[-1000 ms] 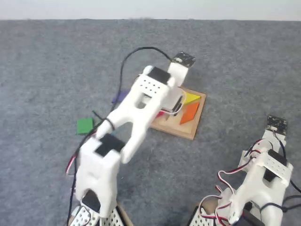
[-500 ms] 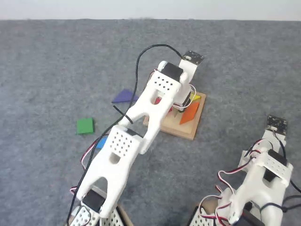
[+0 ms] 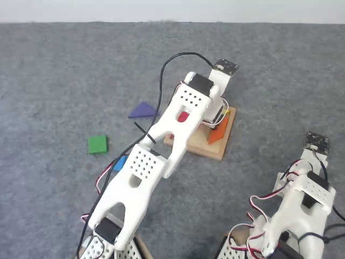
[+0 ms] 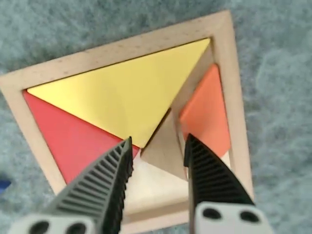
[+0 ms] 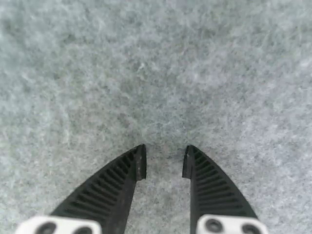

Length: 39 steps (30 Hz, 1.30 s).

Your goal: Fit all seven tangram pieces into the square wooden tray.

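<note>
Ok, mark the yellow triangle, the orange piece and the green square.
yellow triangle [image 4: 124, 92], left wrist view, middle of its face.
orange piece [image 4: 207, 117], left wrist view, middle of its face.
green square [image 3: 97, 144], high view, its centre.

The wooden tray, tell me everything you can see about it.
The tray is square, pale wood with a raised rim, lying flat on the grey mat. Inside sit a yellow triangle, a red triangle and an orange piece, with part of the floor bare. The left gripper hangs open above that bare part.

Tray [image 3: 211, 153] largely behind left arm [image 3: 180, 114]
</note>
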Each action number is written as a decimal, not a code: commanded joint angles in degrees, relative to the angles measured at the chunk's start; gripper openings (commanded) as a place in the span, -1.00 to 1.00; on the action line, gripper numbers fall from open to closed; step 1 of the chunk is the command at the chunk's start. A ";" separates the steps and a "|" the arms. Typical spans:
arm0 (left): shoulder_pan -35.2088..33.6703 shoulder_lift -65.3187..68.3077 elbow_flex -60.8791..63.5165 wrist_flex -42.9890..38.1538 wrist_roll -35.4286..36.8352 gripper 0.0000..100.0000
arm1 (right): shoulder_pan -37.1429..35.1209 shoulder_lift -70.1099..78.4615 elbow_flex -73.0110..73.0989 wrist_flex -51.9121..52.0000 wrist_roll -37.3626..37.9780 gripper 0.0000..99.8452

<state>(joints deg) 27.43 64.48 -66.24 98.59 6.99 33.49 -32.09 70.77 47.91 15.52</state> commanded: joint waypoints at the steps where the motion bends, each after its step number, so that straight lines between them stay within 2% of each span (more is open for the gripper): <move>1: 0.97 -7.47 0.13 2.11 0.79 -0.67 | -1.01 -0.66 0.18 -0.75 0.62 -0.75; 7: -2.46 -21.98 10.07 2.11 -0.88 -0.69 | -1.01 -0.66 0.18 -0.75 0.70 -0.75; 14: -11.87 -48.44 39.16 2.02 -5.27 -0.72 | -1.10 -0.66 0.18 -0.75 0.70 -0.74; 19: -28.40 -65.23 61.32 -0.35 -12.13 -0.71 | -1.10 -0.66 0.18 -0.75 0.70 -0.74; 23: -43.60 -72.70 76.18 -2.20 -18.64 -0.56 | -1.10 -0.75 0.18 -0.66 0.79 -0.74; 26: -53.36 -75.69 82.86 -3.87 -23.91 -0.55 | -1.10 -0.84 0.18 -0.66 0.79 -0.74; 29: -60.57 -76.57 86.46 -9.49 -24.18 -0.55 | -1.10 -0.92 0.18 -0.57 0.79 -0.74; 32: -62.33 -76.48 89.89 -13.98 -24.00 -0.54 | -1.10 -1.01 0.18 -0.57 0.79 -0.74; 39: -56.88 -76.40 94.73 -24.09 -23.38 -0.47 | -1.10 -1.01 0.18 -0.31 3.08 -0.75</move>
<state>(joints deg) -32.53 -9.27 27.91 79.78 -16.31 33.41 -32.09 70.77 47.91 16.48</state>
